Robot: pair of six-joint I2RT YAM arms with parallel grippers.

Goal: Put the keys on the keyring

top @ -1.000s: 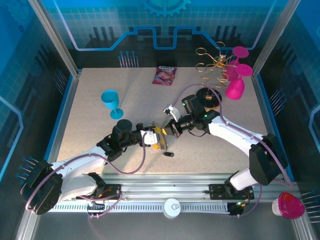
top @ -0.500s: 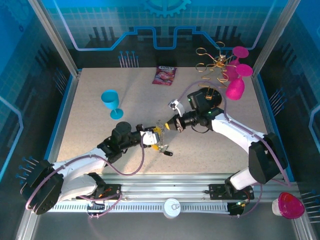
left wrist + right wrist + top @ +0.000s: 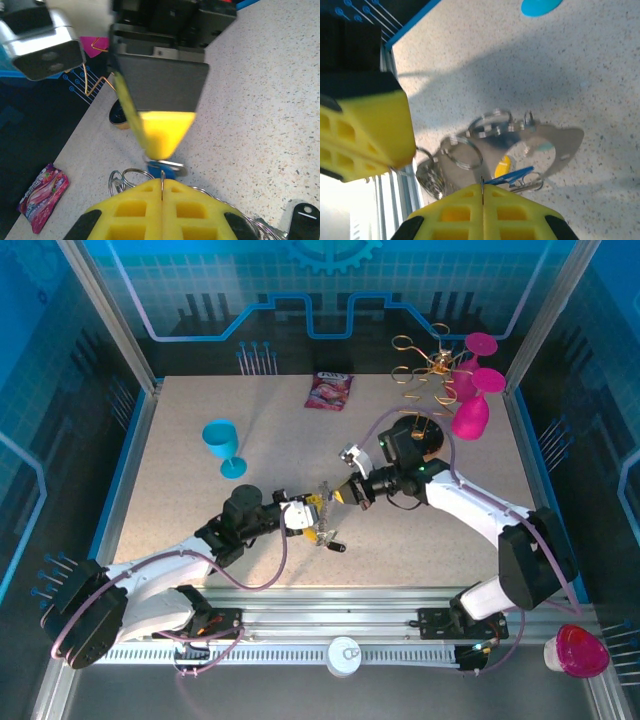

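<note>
My left gripper (image 3: 314, 513) is shut on a thin wire of the keyring (image 3: 121, 177), whose silvery coils (image 3: 464, 150) spill out on both sides of its yellow fingers (image 3: 135, 210). Tip to tip with it, my right gripper (image 3: 339, 494) is shut on the blue key (image 3: 516, 174); in the left wrist view the key's blue head (image 3: 163, 171) and small ring hang just under the right gripper's yellow fingers (image 3: 160, 132). A yellow key head (image 3: 503, 166) hangs among the coils. A black key (image 3: 338, 547) hangs on the keyring just below the grippers.
A blue goblet (image 3: 223, 445) stands left of centre. At the back lie a snack packet (image 3: 329, 390) and a gold wire rack (image 3: 425, 375) with pink goblets (image 3: 470, 415). The rack's dark round base (image 3: 418, 430) sits behind the right arm.
The right arm's wrist has swung a little right and back, turning its fingers; both grippers' tips stay together. The left arm has hardly moved.
</note>
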